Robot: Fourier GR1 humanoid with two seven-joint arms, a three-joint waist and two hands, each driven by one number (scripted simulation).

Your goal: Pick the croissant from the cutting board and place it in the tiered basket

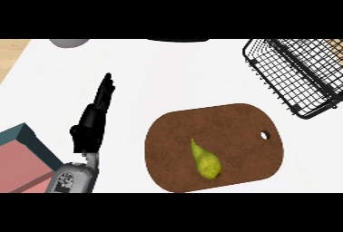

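Left hand (92, 121) is resting at the left of the head view, released: fingers (105, 89) straight and together, pointing up the counter (167, 72), holding nothing and touching nothing but the white top. Grey forearm is coming in from the lower edge under it. Right hand is not showing.

To the hand's right, apart from it, a brown cutting board (224, 124) is lying flat, rounded, with a small hole near its right edge. No croissant is showing on it; what is lying there looks like a pear (206, 161). The pear is sitting on the board's lower middle, lower than the palm and well to its right, not touching the hand.

The pear is looking yellow-green with darker speckles, narrow end pointing up and slightly left, fat end toward the lower right, lying on its side.

Further out, a black wire tiered basket (295, 68) is standing at the upper right, just past the board's top right corner, cut by the frame edge. Its contents cannot be made out.

A teal-rimmed pink box (23, 158) is sitting at the lower left beside the forearm. A grey round object (70, 42) is poking in at the top left.

Count: one hand, one pear, one board, one basket, one box.
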